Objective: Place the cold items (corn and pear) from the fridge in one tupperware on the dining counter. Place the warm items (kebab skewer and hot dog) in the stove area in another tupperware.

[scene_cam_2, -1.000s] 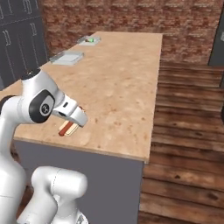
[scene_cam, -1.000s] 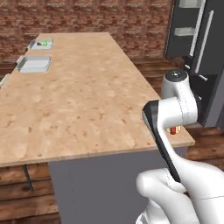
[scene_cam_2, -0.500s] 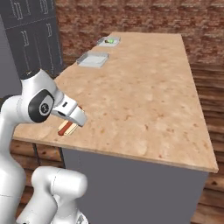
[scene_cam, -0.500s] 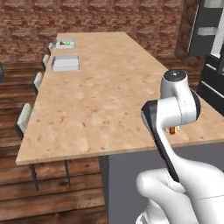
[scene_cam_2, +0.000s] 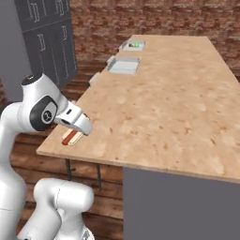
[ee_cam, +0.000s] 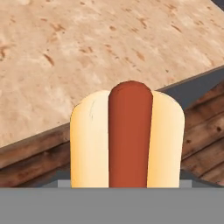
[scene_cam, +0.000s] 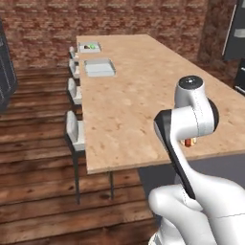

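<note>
My gripper (scene_cam_2: 75, 130) is shut on the hot dog (ee_cam: 129, 135), a tan bun with a red-brown sausage, held just above the near edge of the dining counter (scene_cam_2: 173, 93). The hot dog (scene_cam_2: 71, 137) pokes out under the hand, and a bit of it (scene_cam: 190, 141) shows behind the arm. Two tupperware trays sit far along the counter's left side. The nearer tray (scene_cam: 99, 67) (scene_cam_2: 124, 65) looks bare inside. In the farther tray (scene_cam: 89, 47) (scene_cam_2: 132, 45) lies the green corn (scene_cam: 92, 47) (scene_cam_2: 136, 45).
Pale stools (scene_cam: 74, 131) line the counter's left side over a dark wood floor. Dark grey cabinets (scene_cam_2: 47, 42) stand at the left, and a brick wall runs behind the counter. A dark tall unit (scene_cam: 235, 33) is at the far right.
The whole picture has shifted because the base has driven and turned. The counter is now seen along its length with the trays farther right. The arm holds the same pose with the hot dog.
</note>
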### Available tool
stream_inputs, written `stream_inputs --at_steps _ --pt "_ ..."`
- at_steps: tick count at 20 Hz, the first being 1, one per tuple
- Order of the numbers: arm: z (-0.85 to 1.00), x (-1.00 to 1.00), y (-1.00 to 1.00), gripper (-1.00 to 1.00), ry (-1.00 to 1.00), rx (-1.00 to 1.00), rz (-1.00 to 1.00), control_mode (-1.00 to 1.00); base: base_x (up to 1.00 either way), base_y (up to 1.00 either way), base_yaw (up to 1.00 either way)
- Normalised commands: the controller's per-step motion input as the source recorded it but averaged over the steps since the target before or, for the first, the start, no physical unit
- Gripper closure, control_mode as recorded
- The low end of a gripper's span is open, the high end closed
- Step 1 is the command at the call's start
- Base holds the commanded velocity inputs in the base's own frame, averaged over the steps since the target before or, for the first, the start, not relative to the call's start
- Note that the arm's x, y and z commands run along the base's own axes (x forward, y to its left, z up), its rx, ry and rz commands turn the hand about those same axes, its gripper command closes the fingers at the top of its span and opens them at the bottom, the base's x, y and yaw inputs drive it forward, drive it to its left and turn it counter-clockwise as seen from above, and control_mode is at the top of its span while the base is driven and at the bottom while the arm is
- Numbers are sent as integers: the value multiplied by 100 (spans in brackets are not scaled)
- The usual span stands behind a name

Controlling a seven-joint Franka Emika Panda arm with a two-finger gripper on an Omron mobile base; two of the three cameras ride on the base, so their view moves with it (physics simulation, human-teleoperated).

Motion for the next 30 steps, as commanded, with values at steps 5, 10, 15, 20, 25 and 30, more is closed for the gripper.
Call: stream_inputs --at_steps 5,10,15,20,25,30 --pt "0 0 0 100 0 0 0 100 2 100 -43" --pt "0 0 0 100 0 0 0 100 3 100 -60" --pt "0 0 0 100 0 0 0 100 2 100 -56" --pt "0 0 0 100 0 0 0 100 5 100 -52" --pt "0 0 0 100 0 0 0 100 9 100 -50" --pt "0 0 0 100 0 0 0 100 12 100 -44"
